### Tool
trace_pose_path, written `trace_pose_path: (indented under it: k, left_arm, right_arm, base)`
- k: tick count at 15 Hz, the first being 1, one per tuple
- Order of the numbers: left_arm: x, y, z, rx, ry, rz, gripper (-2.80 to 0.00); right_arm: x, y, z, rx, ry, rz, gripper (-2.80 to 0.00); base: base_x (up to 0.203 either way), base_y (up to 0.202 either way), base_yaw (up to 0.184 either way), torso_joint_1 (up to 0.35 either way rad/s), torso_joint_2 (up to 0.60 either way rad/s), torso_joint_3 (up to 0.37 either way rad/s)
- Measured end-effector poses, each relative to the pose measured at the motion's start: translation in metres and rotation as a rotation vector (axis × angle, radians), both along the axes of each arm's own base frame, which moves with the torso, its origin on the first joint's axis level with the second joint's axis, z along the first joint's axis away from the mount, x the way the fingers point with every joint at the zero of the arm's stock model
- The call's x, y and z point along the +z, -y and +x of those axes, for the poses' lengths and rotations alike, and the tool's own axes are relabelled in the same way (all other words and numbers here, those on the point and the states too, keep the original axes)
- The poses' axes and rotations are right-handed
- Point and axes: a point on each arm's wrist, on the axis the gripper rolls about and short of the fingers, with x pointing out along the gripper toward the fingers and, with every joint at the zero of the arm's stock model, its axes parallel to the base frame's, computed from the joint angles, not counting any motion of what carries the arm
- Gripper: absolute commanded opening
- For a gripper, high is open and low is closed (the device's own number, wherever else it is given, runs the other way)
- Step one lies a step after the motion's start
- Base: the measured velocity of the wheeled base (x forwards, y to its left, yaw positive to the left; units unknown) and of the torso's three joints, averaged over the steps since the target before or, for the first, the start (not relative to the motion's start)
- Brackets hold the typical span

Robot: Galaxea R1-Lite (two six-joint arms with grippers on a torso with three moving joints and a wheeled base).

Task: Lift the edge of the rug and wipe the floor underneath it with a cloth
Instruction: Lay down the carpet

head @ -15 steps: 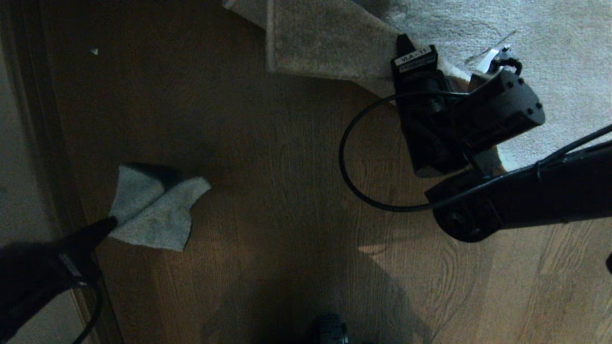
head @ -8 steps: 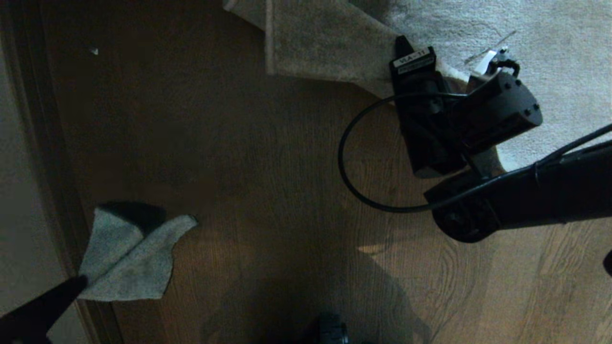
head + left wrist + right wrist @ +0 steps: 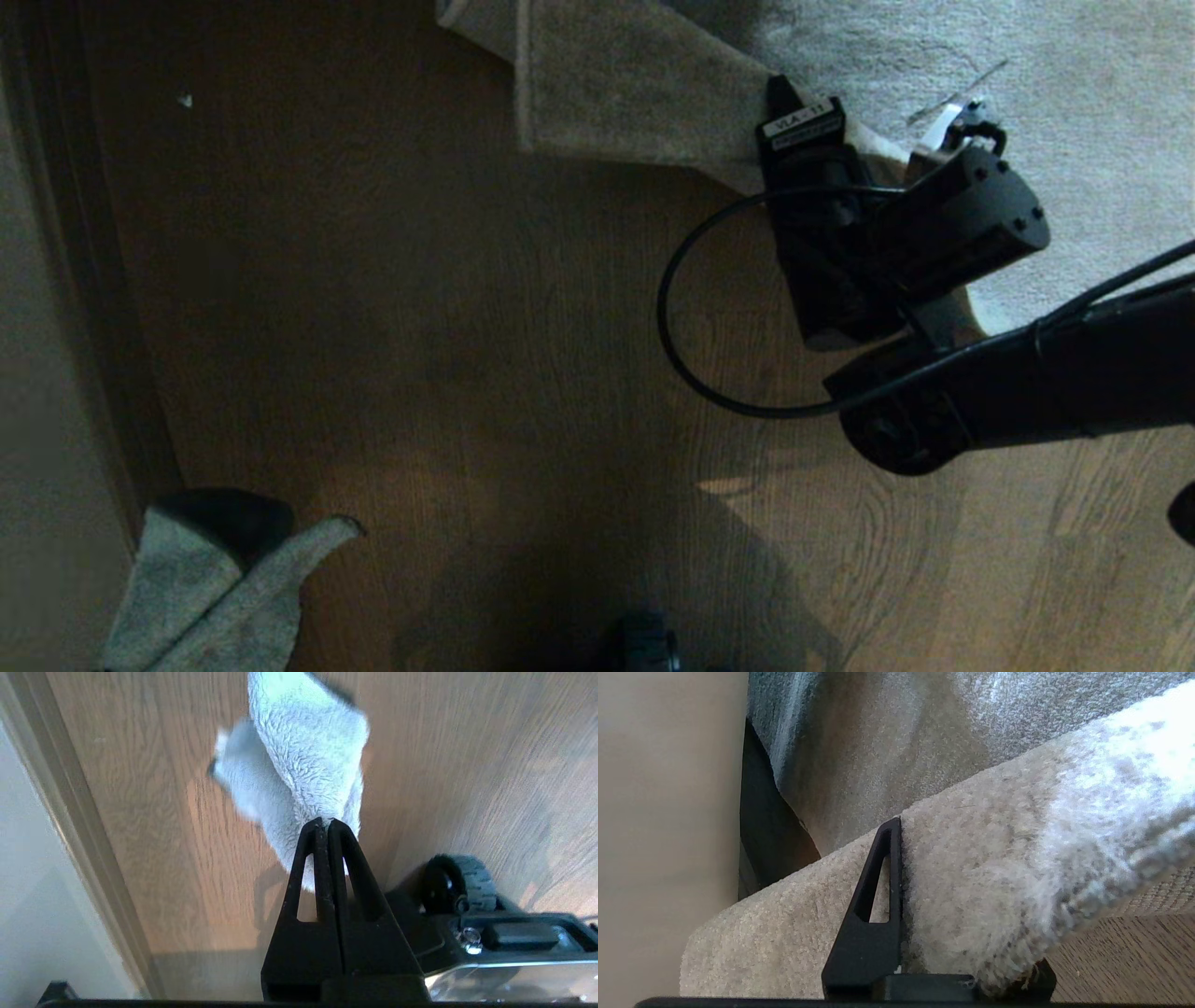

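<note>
Holding the cloth (image 3: pixel 303 765) tight, my left end effector (image 3: pixel 325 822) has both fingers pressed together on one corner. The cloth hangs just above the floor (image 3: pixel 523 355), close to me, at the near left beside the pale wall (image 3: pixel 47 392). A black wheel (image 3: pixel 460 884) of my base sits next to it. Farther off on the right, my right end effector (image 3: pixel 903 868) pinches the rug edge (image 3: pixel 971 858) and holds it up off the floor. Beyond that, the rug (image 3: pixel 934 56) lies flat.
</note>
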Motion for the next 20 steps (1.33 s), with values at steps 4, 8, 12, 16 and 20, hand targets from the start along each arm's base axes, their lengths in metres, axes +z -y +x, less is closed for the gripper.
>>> trace_pose_path:
  k: [4, 8, 12, 16, 20]
  left_arm:
    - [-0.011, 0.0, -0.002, -0.003, 0.006, 0.006, -2.8]
    - [-0.027, 0.0, 0.0, -0.014, 0.019, 0.015, -2.8]
    - [-0.033, 0.001, -0.001, -0.062, -0.017, 0.006, -2.8]
    - [-0.033, 0.001, -0.001, -0.057, -0.022, -0.011, -2.8]
    - [-0.034, 0.001, -0.001, -0.033, -0.039, -0.079, -2.8]
  right_arm:
    - [0.0, 0.0, 0.001, 0.0, -0.001, 0.0, -2.8]
    - [-0.001, 0.0, 0.001, 0.0, -0.002, -0.002, -2.8]
    - [-0.001, -0.001, 0.001, -0.001, -0.003, -0.003, -2.8]
    - [-0.003, -0.002, 0.002, -0.003, -0.007, -0.008, -2.8]
    - [-0.005, -0.002, 0.003, -0.004, -0.009, -0.011, -2.8]
  base:
    - [0.0, 0.0, 0.0, 0.0, 0.0, 0.0]
    - [0.0, 0.0, 0.0, 0.0, 0.0, 0.0]
    - [0.0, 0.0, 0.0, 0.0, 0.0, 0.0]
    - [0.0, 0.0, 0.0, 0.0, 0.0, 0.0]
    - [0.0, 0.0, 0.0, 0.0, 0.0, 0.0]
